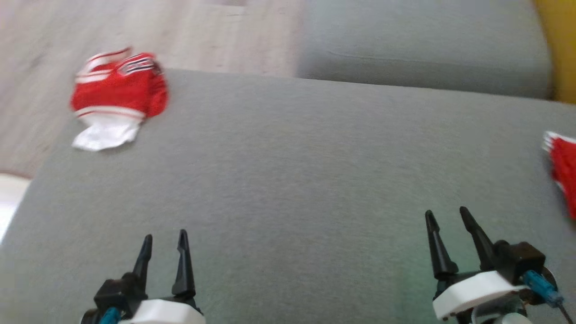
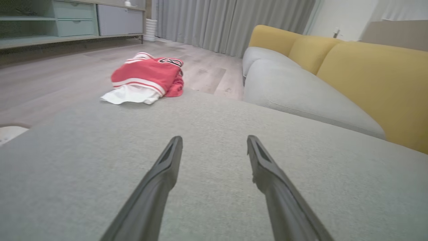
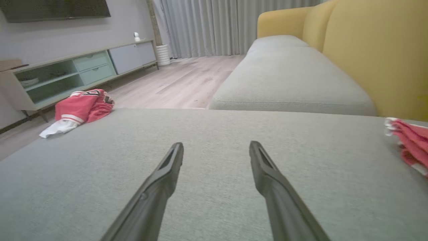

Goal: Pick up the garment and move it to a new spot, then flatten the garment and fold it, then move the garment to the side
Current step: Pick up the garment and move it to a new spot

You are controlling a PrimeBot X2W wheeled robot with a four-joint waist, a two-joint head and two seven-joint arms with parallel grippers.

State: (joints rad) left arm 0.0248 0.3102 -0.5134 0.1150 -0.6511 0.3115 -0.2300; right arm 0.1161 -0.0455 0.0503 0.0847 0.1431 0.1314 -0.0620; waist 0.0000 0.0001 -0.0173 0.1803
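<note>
Holding left gripper and right gripper spread, empty; facing crumpled garment lying at 11 o'clock, nearer left gripper.

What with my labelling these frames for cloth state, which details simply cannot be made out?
- Second red cloth, head view: cut off by the right edge; kind and full shape unknown.
- Crumpled red and white garment, head view: motion blur smears its stripes; its folds hide lower layers.
- Black-and-white patch on it, left wrist view: too small to read.
- Cabinet shelf contents, right wrist view: dim, too small.
</note>
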